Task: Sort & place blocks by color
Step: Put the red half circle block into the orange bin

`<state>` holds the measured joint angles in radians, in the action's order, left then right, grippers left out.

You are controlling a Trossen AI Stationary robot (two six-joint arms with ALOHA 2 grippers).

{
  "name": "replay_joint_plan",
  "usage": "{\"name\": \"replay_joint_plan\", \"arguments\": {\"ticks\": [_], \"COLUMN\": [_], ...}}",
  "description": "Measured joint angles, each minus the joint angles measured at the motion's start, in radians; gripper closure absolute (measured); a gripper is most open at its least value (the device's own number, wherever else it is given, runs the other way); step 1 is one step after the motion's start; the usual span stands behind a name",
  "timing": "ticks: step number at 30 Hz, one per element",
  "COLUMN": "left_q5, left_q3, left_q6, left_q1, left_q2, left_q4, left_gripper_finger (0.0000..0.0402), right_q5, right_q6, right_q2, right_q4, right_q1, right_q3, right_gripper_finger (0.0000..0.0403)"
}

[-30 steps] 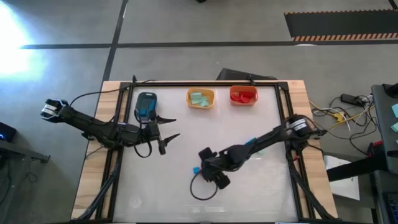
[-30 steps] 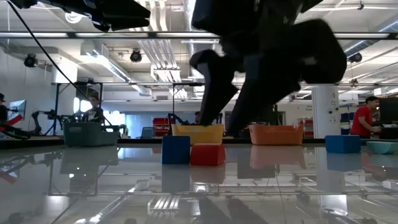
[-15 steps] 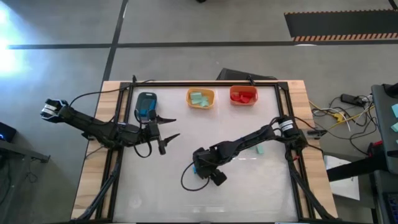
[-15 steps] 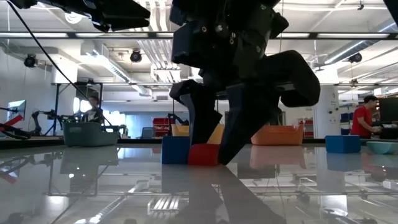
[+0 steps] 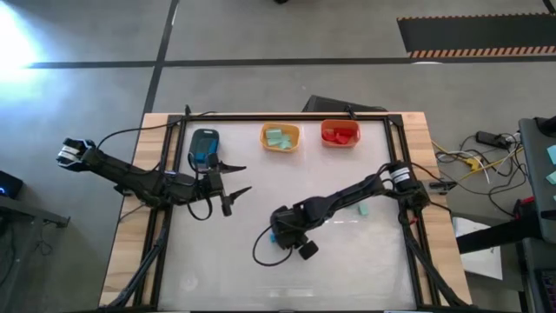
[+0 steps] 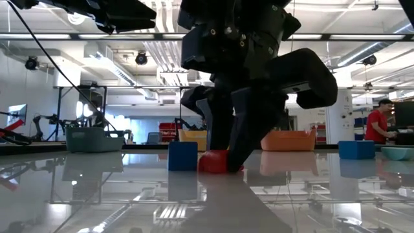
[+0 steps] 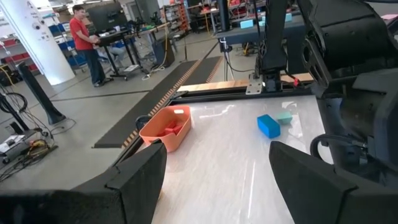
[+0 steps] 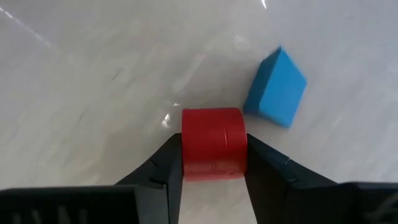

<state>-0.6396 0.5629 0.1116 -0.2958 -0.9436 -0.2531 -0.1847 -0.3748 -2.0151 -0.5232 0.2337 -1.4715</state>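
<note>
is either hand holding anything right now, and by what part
The right hand has its fingers against two opposite sides of the red block, which sits on the table. The left hand is open and empty.

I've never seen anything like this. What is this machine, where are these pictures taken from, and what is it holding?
Two robot arms work at a table, filmed from overhead, from tabletop height, and from a camera on each wrist. The right gripper has its two fingers against the sides of a red block, with a blue block just beside it. The left gripper waits open near the grey bin. Along the table's far edge, a yellow-orange bin holds teal blocks and an orange-red bin red ones.
</note>
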Motion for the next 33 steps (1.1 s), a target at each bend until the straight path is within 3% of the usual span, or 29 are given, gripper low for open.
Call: {"name": "replay_joint_plan", "arguments": {"ticks": [5,15,22,29,33], "left_q5": [0.0,0.0,0.0,0.0,0.0], "left_q3": [0.0,-0.001,-0.001,-0.002,-0.002], "left_q6": [-0.001,-0.003,-0.003,-0.003,-0.003], "left_q1": [0.0,0.0,0.0,0.0,0.0], "left_q2": [-0.001,-0.001,-0.001,-0.001,-0.006], "left_q4": [0.0,0.0,0.0,0.0,0.001], "left_gripper_finger": [0.0134,0.0134,0.0134,0.0134,0.0134], "right_q5": [0.012,0.241,0.342,0.346,0.332], "right_q6": [0.041,0.095,0.115,0.185,0.212], "right_q2": [0.042,0.223,0.372,0.481,0.489], "right_q4": [-0.119,-0.326,-0.336,-0.296,-0.17], "right_q1": [-0.009,-0.153,-0.405,-0.757,-0.914], "right_q3": [0.003,0.046,0.148,0.254,0.339], "right_gripper_finger": [0.0284,0.0284,0.0284,0.0284,0.0284]}}
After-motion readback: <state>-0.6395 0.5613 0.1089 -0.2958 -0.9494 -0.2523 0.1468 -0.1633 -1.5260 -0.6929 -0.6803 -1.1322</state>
